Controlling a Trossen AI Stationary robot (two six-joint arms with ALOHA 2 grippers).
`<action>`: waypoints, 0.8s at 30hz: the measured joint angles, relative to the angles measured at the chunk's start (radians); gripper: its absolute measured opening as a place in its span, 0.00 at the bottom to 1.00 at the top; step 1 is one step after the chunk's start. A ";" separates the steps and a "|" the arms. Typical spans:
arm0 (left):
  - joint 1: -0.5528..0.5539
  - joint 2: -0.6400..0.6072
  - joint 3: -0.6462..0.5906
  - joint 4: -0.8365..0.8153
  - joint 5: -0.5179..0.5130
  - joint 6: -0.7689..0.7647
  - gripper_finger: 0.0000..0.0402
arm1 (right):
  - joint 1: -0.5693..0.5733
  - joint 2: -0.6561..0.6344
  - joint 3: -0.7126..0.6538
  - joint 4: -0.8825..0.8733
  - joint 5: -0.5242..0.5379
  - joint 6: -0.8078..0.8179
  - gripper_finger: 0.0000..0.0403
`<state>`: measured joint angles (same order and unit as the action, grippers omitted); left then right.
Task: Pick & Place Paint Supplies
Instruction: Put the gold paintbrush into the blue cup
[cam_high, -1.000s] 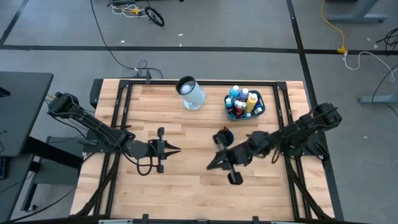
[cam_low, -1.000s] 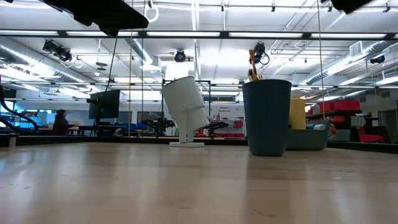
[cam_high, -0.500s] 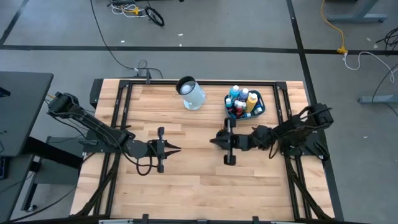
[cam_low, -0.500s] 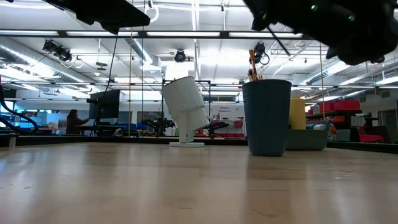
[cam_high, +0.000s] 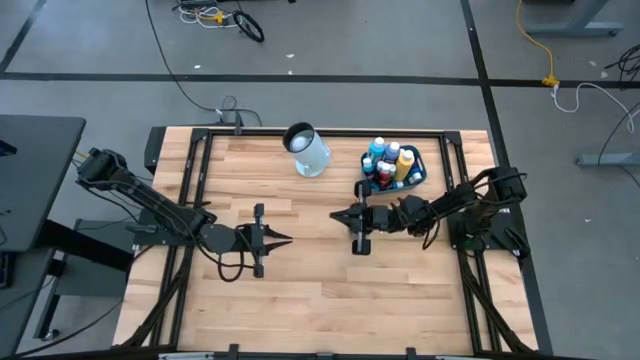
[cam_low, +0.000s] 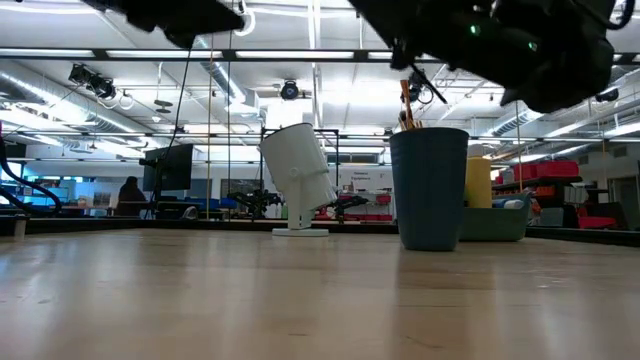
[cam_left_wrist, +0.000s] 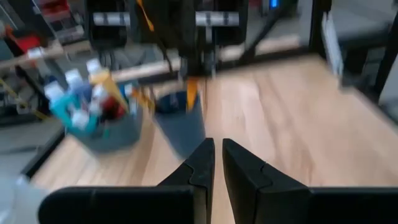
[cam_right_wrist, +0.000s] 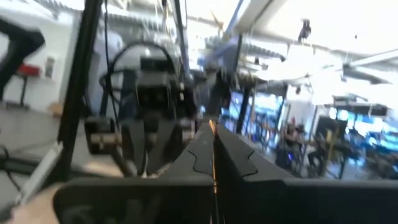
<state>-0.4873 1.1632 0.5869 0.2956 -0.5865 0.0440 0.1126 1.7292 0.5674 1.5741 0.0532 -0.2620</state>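
The paint bottles (cam_high: 389, 160) stand packed together, white caps up, in the teal tub (cam_high: 420, 172) near the far right edge of the table (cam_high: 300, 300); from the left wrist view the bottles (cam_left_wrist: 84, 87) and tub (cam_left_wrist: 106, 134) show beside the dark blue cup (cam_left_wrist: 180, 121). That cup (cam_low: 430, 187) holds brushes (cam_low: 405, 103) whose handles rise above its rim in the low view. From overhead the cup is mostly hidden beneath the right arm, just nearer than the tub.

The right gripper (cam_high: 340, 214) hangs above the table's middle, pointing toward the left arm. Its fingers are pressed together on a thin orange-wood paintbrush (cam_right_wrist: 212, 140), which shows as a fine line between them in the right wrist view. The left gripper (cam_high: 283, 239) waits over the left-centre of the table, its fingers (cam_left_wrist: 202, 163) nearly touching, with only a thin slit between them and nothing in it.

A pale jug (cam_high: 307, 148) stands tilted near the far edge, well left of the tub. The near half of the table is bare wood, and a dark frame (cam_high: 195, 170) runs along its sides.
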 joint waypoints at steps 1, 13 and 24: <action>0.002 0.006 0.000 0.045 0.000 0.009 0.10 | 0.000 -0.004 0.018 -0.001 -0.009 0.001 0.00; 0.152 0.097 0.023 0.374 0.143 0.113 0.12 | 0.002 -0.013 0.246 -0.005 -0.146 0.094 0.01; 0.258 0.100 0.135 0.378 0.328 0.109 0.36 | 0.002 -0.014 0.392 -0.126 -0.202 0.126 0.01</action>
<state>-0.2295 1.2633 0.7219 0.6733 -0.2585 0.1528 0.1150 1.7155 0.9596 1.4485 -0.1486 -0.1359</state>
